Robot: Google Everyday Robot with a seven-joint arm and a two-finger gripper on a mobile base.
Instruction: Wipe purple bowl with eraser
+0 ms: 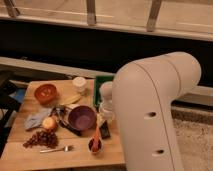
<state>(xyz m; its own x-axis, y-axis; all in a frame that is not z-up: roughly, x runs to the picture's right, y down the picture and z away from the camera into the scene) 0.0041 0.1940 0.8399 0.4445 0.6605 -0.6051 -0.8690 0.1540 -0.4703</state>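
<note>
Quick update from the remote seat. The biggest thing in my way is the robot's own arm (150, 110): a fat white shell filling the right half of the view & covering the table's right edge.

Clutter on the table (30, 156):
- orange-red bowl (45, 92) back left
- white cup (79, 84) behind centre
- green bin (100, 86) just beside the cup, partly behind the arm
- a yellowish bit (71, 100) btw the cup and the purple bowl (81, 117)
- front left: grey-blue cloth (36, 119) w/ a round orange fruit (49, 123) touching it, then grapes (40, 138) and a piece of metal cutlery (56, 148) nearer the front edge
- small dark cup (94, 146) w/ a red-orange stick in it, near the front edge, just in front of the purple bowl

The surface is a light wood tabletop. There's a dark wall behind, a pale ledge w/ metal posts (91, 12) up top, and speckled carpet (192, 137) on the right.

The purple bowl sits about mid-table, upright, round and smooth, the widest dish there. The eraser (105, 131) is a dark little block just right of the bowl's front rim. The gripper (103, 116) hangs at the bowl's right rim, right above the eraser. It's nearly closed, but can't tell whether it has hold of anything.
</note>
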